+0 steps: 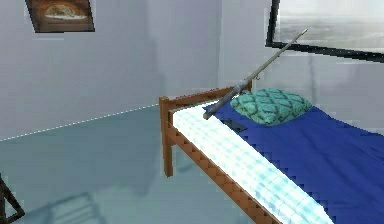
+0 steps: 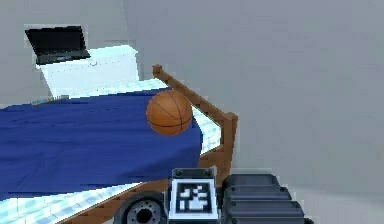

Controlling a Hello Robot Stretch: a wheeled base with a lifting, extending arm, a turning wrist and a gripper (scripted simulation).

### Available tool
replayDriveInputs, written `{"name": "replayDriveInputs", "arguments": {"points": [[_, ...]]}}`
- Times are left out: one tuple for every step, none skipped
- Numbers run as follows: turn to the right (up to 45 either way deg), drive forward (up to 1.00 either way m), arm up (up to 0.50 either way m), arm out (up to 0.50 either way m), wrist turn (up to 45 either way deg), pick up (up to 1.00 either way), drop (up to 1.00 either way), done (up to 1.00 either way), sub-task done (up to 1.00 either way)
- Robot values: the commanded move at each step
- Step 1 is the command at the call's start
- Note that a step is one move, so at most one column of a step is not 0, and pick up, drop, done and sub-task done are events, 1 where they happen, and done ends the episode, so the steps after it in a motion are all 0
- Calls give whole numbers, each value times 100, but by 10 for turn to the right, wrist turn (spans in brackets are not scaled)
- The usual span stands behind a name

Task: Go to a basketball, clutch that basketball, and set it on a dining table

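Finding: the bed, blue-covered with a wooden frame, lies beyond the jaws. The basketball shows against its cover near the footboard, straight out from the jaws' dark housing and its marked white square.

Step in hand, as judged: bringing the arm to the ball. You should line up on the ball's middle, come in level at its widest part and advance slowly. A round ball on soft bedding will likely roll if nudged.

Jaws: their far end cannot be made out, so you cannot tell their opening or whether they hold anything.
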Motion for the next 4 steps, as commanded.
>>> {"name": "replayDriveInputs", "arguments": {"points": [[0,0,0,48,0,0,0,0,0],[0,0,0,0,450,0,0,0,0],[0,0,0,0,450,0,0,0,0],[0,0,0,0,450,0,0,0,0]]}}
